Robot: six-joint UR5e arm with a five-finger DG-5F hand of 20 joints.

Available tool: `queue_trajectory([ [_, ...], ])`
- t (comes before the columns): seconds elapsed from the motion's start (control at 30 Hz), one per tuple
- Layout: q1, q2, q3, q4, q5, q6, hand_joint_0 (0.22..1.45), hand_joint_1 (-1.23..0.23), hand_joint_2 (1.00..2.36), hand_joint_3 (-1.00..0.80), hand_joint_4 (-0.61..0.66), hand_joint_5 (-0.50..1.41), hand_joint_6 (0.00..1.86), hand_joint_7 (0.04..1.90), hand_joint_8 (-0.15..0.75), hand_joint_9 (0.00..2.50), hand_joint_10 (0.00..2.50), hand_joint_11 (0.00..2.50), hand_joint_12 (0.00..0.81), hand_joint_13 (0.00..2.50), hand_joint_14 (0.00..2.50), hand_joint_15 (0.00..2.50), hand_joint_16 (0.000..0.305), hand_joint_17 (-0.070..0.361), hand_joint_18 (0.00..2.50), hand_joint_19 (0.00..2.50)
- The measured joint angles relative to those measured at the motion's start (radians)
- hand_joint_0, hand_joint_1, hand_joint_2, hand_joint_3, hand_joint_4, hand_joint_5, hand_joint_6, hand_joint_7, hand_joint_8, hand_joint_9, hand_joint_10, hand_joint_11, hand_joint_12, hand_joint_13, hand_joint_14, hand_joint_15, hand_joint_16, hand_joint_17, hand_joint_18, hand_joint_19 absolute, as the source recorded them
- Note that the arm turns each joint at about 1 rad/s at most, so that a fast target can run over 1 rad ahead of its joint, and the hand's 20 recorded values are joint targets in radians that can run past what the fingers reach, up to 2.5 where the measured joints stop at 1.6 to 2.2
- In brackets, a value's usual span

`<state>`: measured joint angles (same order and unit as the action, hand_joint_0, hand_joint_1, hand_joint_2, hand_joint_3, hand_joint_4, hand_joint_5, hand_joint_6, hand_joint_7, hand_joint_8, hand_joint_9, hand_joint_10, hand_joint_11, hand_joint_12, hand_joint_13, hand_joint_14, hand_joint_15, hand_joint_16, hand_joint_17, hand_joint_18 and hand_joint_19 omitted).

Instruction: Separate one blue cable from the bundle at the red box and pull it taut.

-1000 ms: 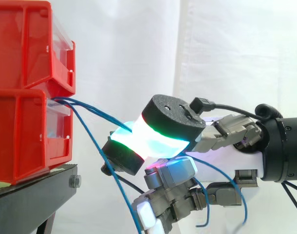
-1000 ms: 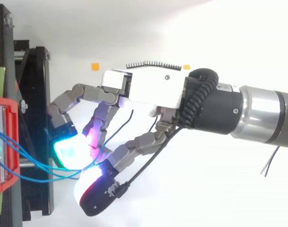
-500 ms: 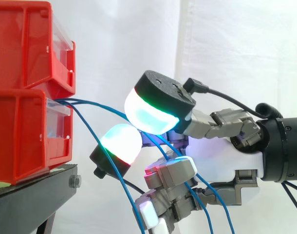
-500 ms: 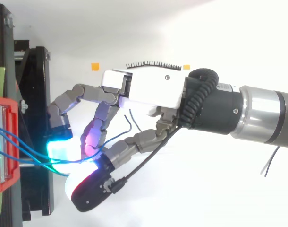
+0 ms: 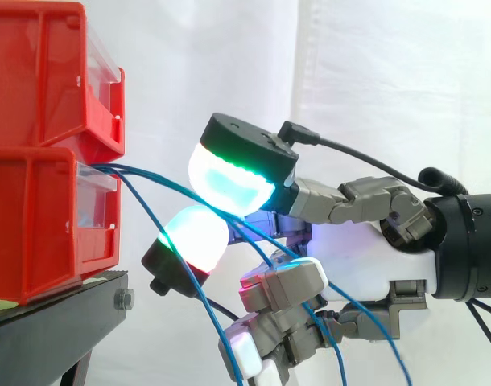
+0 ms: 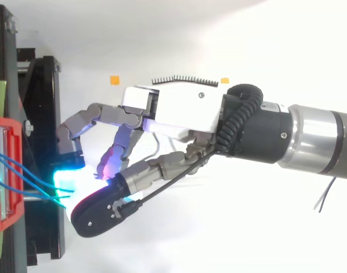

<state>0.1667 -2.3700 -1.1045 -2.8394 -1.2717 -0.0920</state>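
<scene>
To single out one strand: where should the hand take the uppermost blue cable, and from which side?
Probably pinch the uppermost blue cable on its span outside the lower red bin, where the strands fan apart. Come from the bin's front, pads above and below: it runs nearly level.

Side camera sits close, looking level across; top camera looks straight down; both catch the robot hand (image 5: 354, 253) and red bins (image 5: 36, 201)
</scene>
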Motion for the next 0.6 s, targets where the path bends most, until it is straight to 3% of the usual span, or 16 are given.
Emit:
queue_trajectory([
  [0.27, 0.001, 0.000, 0.000, 0.000, 0.000, 0.000, 0.67, -0.86, 1.02, -0.26, -0.01, -0.17, 0.83, 1.17, 0.289, 1.28, 0.03, 1.41, 0.374, 1.05, 0.03, 0.66, 0.046, 0.103, 0.88, 0.66],
  [0.33, 0.002, 0.000, 0.000, 0.000, 0.000, 0.000, 0.70, -0.90, 1.02, -0.28, -0.01, -0.19, 0.83, 1.19, 0.284, 1.25, 0.03, 1.39, 0.369, 1.03, 0.02, 0.67, 0.046, 0.104, 0.87, 0.64],
  [0.47, 0.003, 0.000, 0.000, 0.000, 0.001, 0.000, 0.80, -0.96, 1.00, -0.50, 0.00, -0.19, 0.85, 1.17, 0.276, 1.18, 0.03, 1.35, 0.357, 0.98, 0.03, 0.65, 0.046, 0.104, 0.81, 0.60],
  [0.6, 0.003, 0.000, 0.000, 0.000, 0.004, 0.000, 0.79, -0.95, 1.00, -0.50, 0.00, -0.19, 0.87, 1.19, 0.276, 1.18, 0.03, 1.36, 0.351, 0.98, 0.03, 0.65, 0.046, 0.103, 0.81, 0.57],
])
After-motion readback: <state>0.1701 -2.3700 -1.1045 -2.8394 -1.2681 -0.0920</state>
